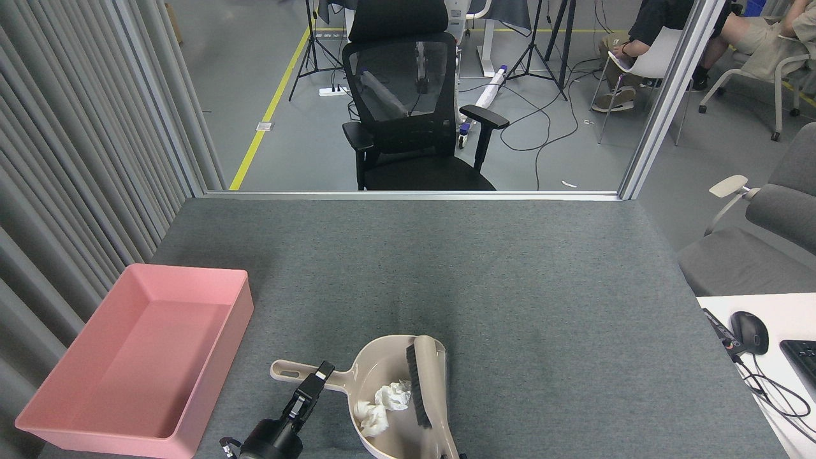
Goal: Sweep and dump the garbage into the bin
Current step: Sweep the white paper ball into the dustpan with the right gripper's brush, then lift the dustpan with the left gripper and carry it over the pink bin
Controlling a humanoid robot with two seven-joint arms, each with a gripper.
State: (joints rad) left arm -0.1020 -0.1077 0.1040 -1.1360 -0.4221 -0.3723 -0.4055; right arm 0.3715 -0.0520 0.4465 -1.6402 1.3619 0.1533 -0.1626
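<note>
Left pincer (317,377) is clamped on the dustpan (389,440) handle, fingers together around it, pan flat on the grey bench (510,274). Right pincer is below the frame edge, so I can't see it; only the brush (426,382) shows, lying across the pan's right side, bristles touching the garbage (384,407). Both wads sit inside the pan. Bin (137,357) stands well left of it.

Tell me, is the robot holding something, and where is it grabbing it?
The left hand grips the beige dustpan by its handle. The brush runs off the bottom edge, so the right hand holding it cannot be seen.
</note>
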